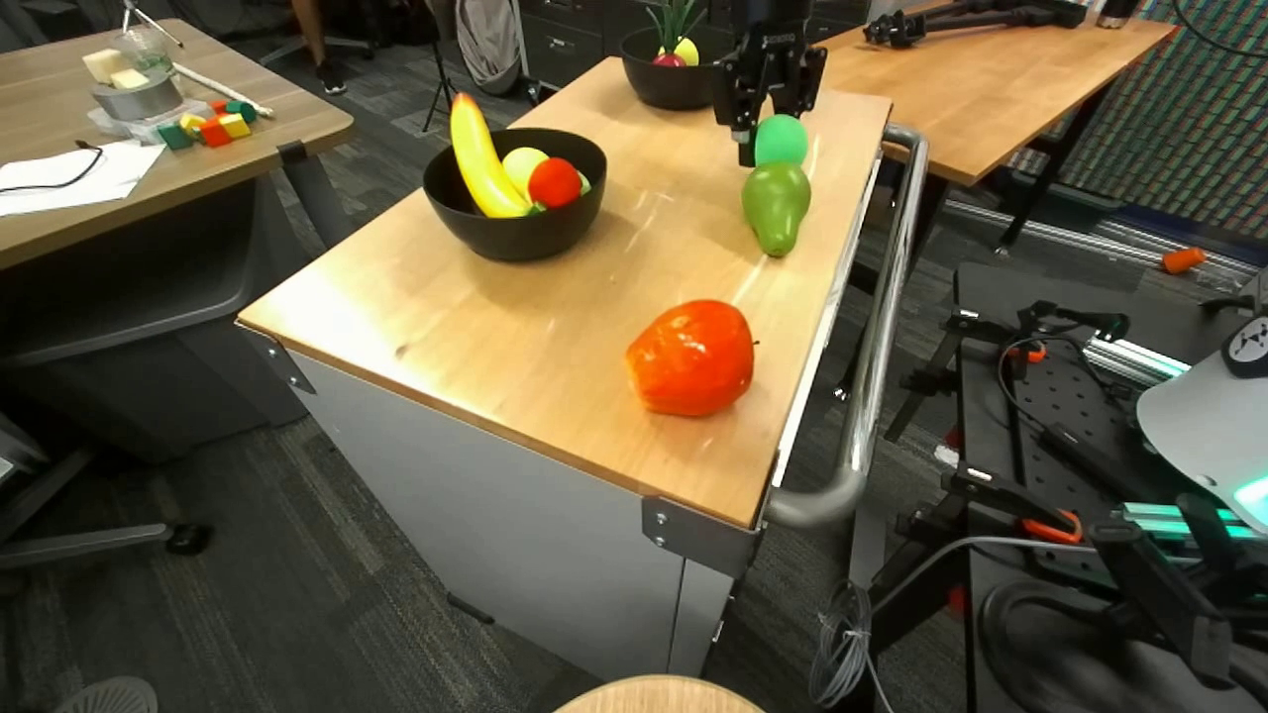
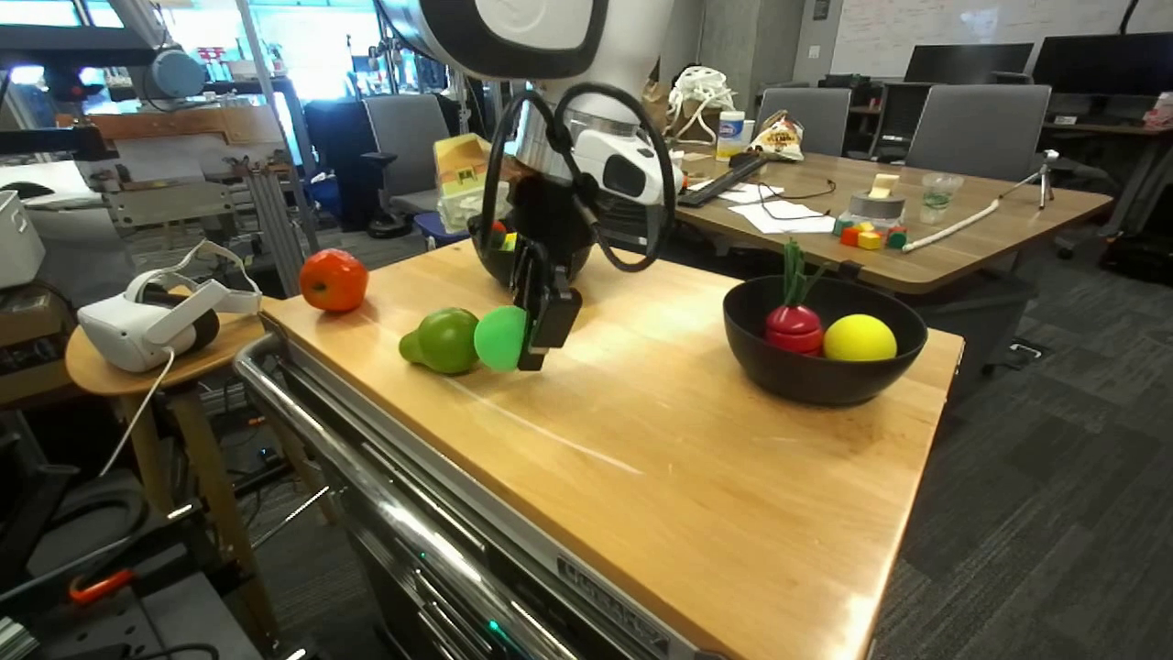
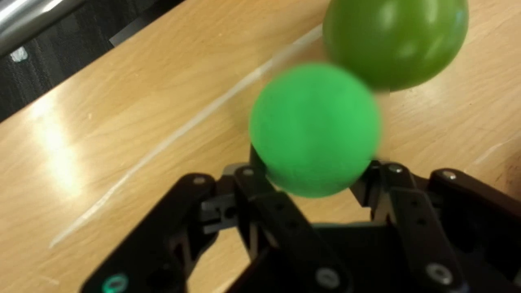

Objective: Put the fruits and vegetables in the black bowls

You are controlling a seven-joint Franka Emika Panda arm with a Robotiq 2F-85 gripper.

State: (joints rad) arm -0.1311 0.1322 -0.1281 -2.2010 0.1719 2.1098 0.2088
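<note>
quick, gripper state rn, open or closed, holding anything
Gripper: about half open and closing, the green ball between its fingers but not yet held; whether the ball is off the tabletop cannot be told.

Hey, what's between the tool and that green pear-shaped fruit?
A green ball: both exterior views show it between the tool and the green pear-shaped fruit.

In an exterior view the wooden top (image 1: 555, 337) looks smooth and varnished, the orange-red fruit (image 1: 693, 358) near centre glossy, the black bowl (image 1: 525, 238) upper left of centre matt, and the rail (image 1: 872, 396) right of centre polished metal. In the wrist view the green ball (image 3: 315, 130) at centre looks smooth and matt, the pear-shaped green fruit (image 3: 399, 40) at upper right shiny, the gripper (image 3: 313, 171) dull with metal screws (image 3: 439, 273).
</note>
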